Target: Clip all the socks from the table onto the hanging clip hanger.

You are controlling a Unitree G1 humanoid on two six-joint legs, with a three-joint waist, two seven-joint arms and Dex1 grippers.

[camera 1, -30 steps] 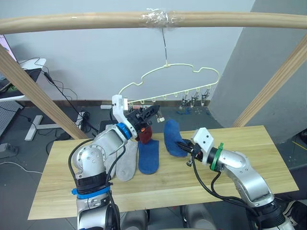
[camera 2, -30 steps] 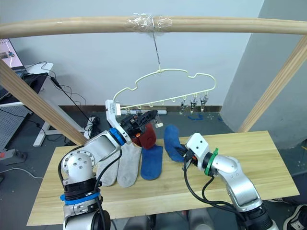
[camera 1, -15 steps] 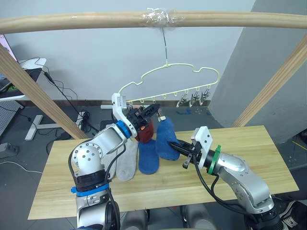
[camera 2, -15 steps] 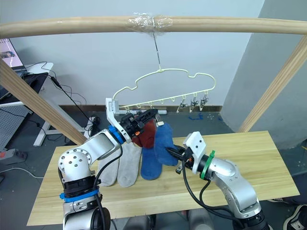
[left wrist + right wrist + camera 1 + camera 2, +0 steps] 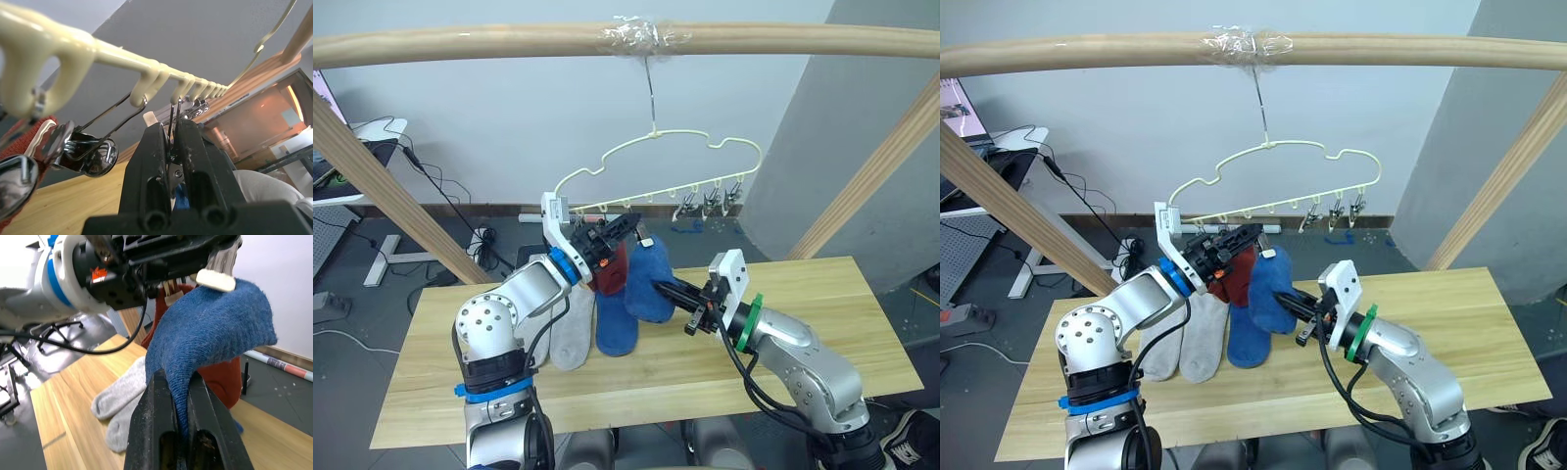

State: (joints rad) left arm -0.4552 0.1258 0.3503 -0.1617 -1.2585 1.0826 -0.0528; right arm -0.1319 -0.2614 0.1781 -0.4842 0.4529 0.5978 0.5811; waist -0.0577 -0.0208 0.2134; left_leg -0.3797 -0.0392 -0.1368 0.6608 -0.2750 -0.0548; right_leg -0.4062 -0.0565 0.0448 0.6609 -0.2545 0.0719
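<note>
Your left gripper (image 5: 172, 147) squeezes a clip (image 5: 174, 128) on the hanger (image 5: 656, 162), holding it open. Your right gripper (image 5: 180, 396) pinches the blue sock (image 5: 210, 328), raising its edge beside that clip, ready for insertion. Other socks (image 5: 573, 328) lie on the table (image 5: 822, 323).

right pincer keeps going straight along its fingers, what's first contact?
Likely the left pincer squeezing a clip on the clip hanger; the right pincer carries a blue sock toward it. Depth uncertain.
</note>
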